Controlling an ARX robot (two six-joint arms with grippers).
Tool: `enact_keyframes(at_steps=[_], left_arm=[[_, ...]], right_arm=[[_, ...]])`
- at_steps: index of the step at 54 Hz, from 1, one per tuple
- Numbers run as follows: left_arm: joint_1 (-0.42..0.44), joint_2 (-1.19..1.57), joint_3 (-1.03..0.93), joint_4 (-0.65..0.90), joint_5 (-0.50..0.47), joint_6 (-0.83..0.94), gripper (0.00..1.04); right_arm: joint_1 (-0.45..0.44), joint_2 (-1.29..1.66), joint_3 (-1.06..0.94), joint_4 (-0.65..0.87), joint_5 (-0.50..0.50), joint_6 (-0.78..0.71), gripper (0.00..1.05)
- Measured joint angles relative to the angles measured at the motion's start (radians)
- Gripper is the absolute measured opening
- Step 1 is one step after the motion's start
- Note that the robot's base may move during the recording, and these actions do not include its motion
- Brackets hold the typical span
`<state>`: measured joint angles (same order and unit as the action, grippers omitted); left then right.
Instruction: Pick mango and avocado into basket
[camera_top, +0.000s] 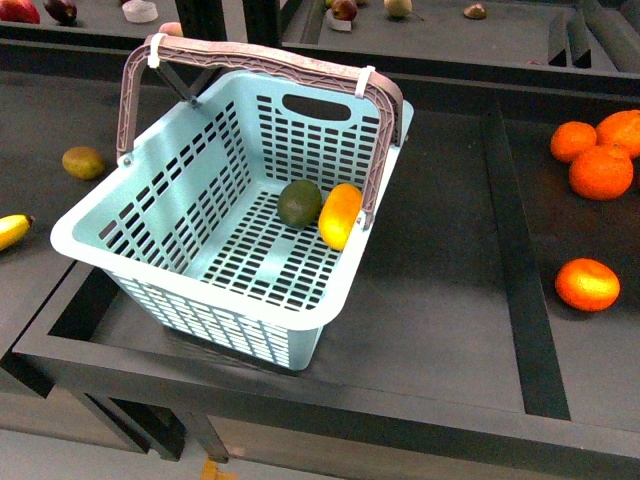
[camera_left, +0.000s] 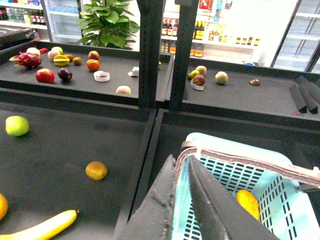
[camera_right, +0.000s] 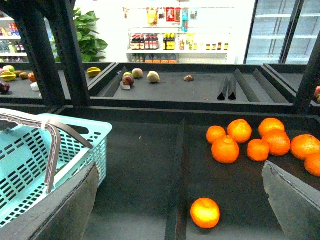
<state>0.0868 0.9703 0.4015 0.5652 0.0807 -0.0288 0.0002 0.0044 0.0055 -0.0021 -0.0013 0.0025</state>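
Both task fruits already lie in the basket (camera_top: 150, 215): the avocado (camera_top: 299, 203) and the mango (camera_top: 341, 215) rest touching each other on its floor, under the raised handle (camera_top: 260, 58). The left hand (camera_left: 182, 200) is drawn back clear of the basket with its fingers pressed together, holding nothing; the mango sits below and beyond it. The right hand (camera_right: 175, 210) stands wide open and empty, the basket to one side, loose oranges (camera_right: 247, 140) ahead on the desk (camera_right: 145, 170). No risk remains, I judge, of the left hand snagging the rim or handle on withdrawal, tipping the basket.
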Motion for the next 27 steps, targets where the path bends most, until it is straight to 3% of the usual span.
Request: enact_keyframes(at_steps=[2, 11, 27], left_arm=[[-0.003, -0.02, -0.03, 0.008, -0.007, 0.002, 0.03], [-0.083, -0.127, -0.158, 0.025, -0.071, 0.013, 0.03], [-0.087, -0.317, -0.296, -0.023, -0.08, 0.018, 0.03]], right_arm=[[0.0, 0.0, 0.0, 0.0, 0.0, 0.0, 0.97], [0.0, 0.0, 0.0, 0.0, 0.0, 0.0, 0.97], [0.0, 0.0, 0.0, 0.0, 0.0, 0.0, 0.97]])
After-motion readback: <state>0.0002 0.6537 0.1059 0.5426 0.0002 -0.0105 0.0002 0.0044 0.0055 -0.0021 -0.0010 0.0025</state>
